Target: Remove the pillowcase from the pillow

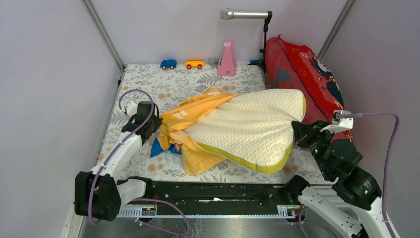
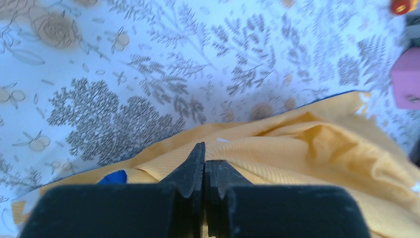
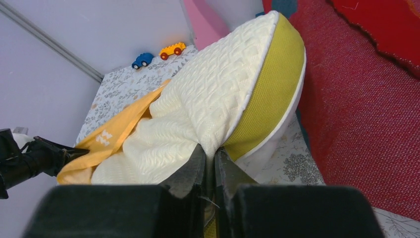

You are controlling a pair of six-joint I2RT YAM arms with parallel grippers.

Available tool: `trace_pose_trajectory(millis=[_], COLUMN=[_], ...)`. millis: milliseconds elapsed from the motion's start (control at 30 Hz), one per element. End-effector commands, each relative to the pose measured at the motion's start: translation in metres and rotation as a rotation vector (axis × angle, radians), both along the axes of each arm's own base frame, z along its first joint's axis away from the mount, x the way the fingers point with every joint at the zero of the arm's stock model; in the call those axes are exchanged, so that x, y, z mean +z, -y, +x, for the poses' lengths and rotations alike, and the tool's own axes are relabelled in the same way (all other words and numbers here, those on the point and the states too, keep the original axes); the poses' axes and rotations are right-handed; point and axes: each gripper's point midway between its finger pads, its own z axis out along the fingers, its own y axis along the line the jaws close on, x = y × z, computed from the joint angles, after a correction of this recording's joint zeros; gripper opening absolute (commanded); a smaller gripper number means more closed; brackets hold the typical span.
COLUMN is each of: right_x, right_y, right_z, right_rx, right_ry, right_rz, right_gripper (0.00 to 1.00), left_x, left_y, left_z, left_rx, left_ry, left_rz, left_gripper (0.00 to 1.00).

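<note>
The cream-white quilted pillow [image 1: 247,129] with its yellow-green edge band is held up by its right end over the middle of the table, mostly bare. The orange-yellow pillowcase [image 1: 190,116] is bunched over its left end, with white lettering and a blue patch [image 1: 158,148] showing. My left gripper [image 1: 153,124] is shut on the pillowcase's left end; in the left wrist view its jaws [image 2: 204,156] are closed with the yellow fabric [image 2: 307,148] around and between them. My right gripper [image 1: 299,131] is shut on the pillow's right edge; in the right wrist view [image 3: 210,153] it pinches the cream cover [image 3: 213,94] beside the green band.
A red patterned cushion [image 1: 307,69] leans at the back right, close to my right arm. A pink object [image 1: 227,60], a blue toy car [image 1: 168,64] and an orange toy car [image 1: 194,64] stand along the back wall. A floral cloth [image 1: 143,84] covers the table.
</note>
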Motion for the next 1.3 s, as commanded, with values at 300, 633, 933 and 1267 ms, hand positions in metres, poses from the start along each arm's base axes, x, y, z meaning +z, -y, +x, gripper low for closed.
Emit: trace_pose_trajectory(millis=[300, 633, 933, 1267], right_x=[-0.025, -0.016, -0.033, -0.061], right_y=[-0.062, 0.0, -0.066, -0.114], right_z=[0.031, 0.044, 0.043, 0.056], right_rx=[0.179, -0.181, 0.171, 0.351], right_ry=[-0.125, -0.139, -0.134, -0.322], right_rz=[-0.068, -0.142, -0.118, -0.217], right_gripper=[0.0, 0.0, 0.27, 1.0], left_x=[0.155, 0.206, 0.165, 0.167], left_y=[-0.064, -0.165, -0.117, 0.001], left_z=[0.065, 0.048, 0.077, 0.073], left_rx=[0.196, 0.498, 0.178, -0.217], left_ry=[0.35, 0.362, 0.451, 0.27], left_rz=[0.189, 0.149, 0.002, 0.143], left_gripper=[0.0, 0.0, 0.22, 0.99])
